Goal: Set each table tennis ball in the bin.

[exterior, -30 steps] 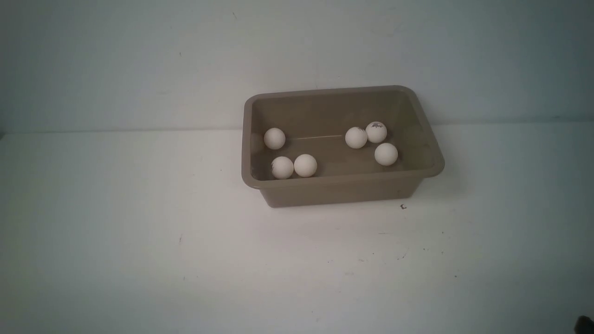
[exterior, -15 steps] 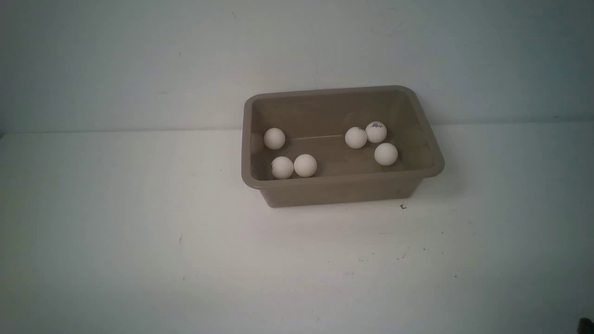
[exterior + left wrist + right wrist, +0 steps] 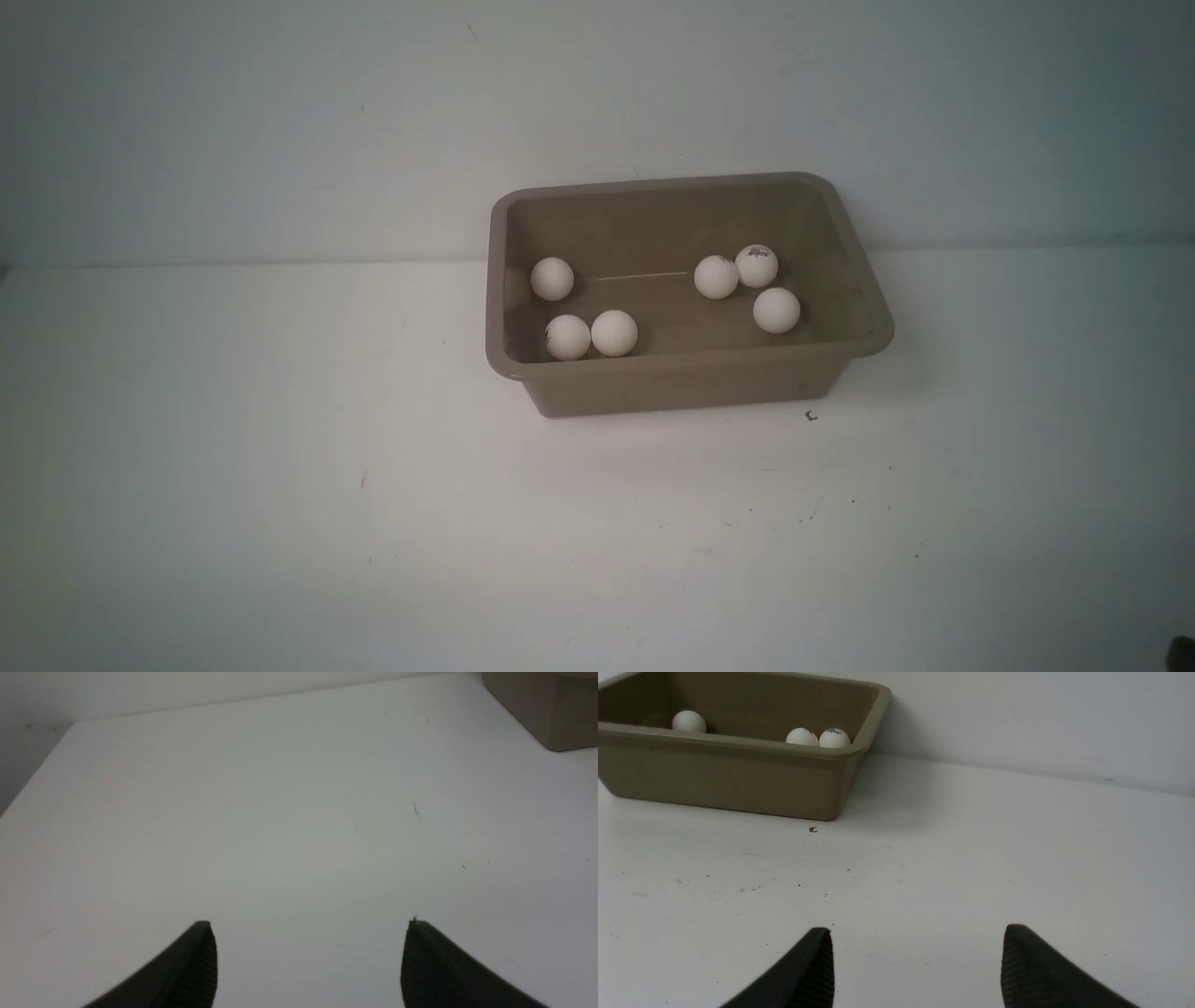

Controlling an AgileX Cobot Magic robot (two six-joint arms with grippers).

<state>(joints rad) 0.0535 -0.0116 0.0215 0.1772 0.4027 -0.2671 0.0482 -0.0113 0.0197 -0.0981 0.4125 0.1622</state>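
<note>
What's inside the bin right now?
Six white balls lie on the floor of the bin. The near wall hides the floor strip just behind it.

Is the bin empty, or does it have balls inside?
Not empty. The front view shows six table tennis balls lying on the floor of the bin, three toward each end. No ball is visible on the table.

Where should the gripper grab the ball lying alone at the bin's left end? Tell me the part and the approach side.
Come straight down from above: the bin walls block any side approach. Close the fingers across the lone ball at its widest middle, along the bin's length; being round, it would likely slip from a grip higher up.
</note>
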